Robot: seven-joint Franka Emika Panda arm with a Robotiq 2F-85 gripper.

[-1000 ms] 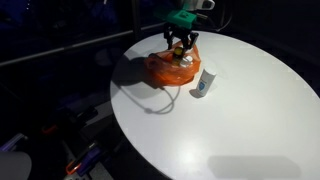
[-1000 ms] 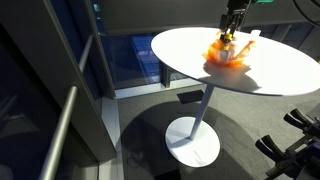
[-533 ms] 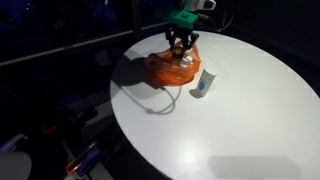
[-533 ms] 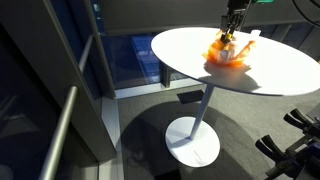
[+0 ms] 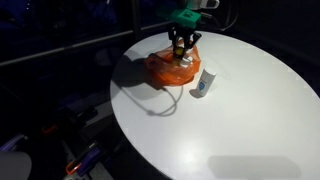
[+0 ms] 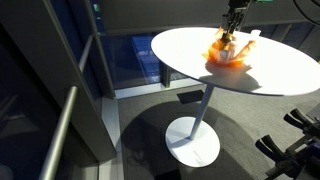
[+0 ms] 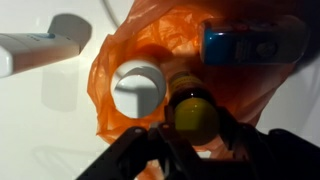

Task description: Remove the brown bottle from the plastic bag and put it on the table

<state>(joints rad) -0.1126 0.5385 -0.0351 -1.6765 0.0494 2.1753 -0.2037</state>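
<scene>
Black jaws clamp the round, yellow-capped brown bottle (image 7: 195,113) inside the crinkled orange plastic bag (image 7: 255,95).

Prob. office: round pedestal tbl (image 6: 185,55), glass wall (image 6: 120,60).

My gripper (image 5: 181,42) comes up black and chunky on screen, with a teal-green housing (image 5: 183,17) stacked above it and a white part (image 5: 205,5) at the wrist. In the wrist view the fingers (image 7: 135,155) are matte black and broad, too blurred to show me screws or markings.
</scene>
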